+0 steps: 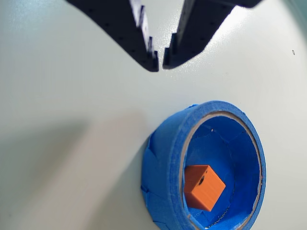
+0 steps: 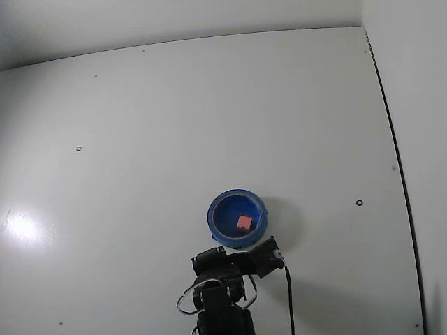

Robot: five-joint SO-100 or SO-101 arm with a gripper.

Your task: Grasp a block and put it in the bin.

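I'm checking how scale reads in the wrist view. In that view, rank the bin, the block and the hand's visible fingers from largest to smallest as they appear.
1. Bin
2. Hand, though its fingers are cut off by the frame and nearer the camera, so this rank is unsure
3. Block, lying inside the bin

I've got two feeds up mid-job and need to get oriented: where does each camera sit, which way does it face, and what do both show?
Wrist view: rides on the arm, looking down past the tool at the white table; the two dark fingers enter from the top edge, tips nearly touching and holding nothing, with the bin below them.
Fixed view: mounted high, looking down on the table; the arm enters from the bottom edge, just below the bin.
Shared: both show the blue bin with the block lying inside.
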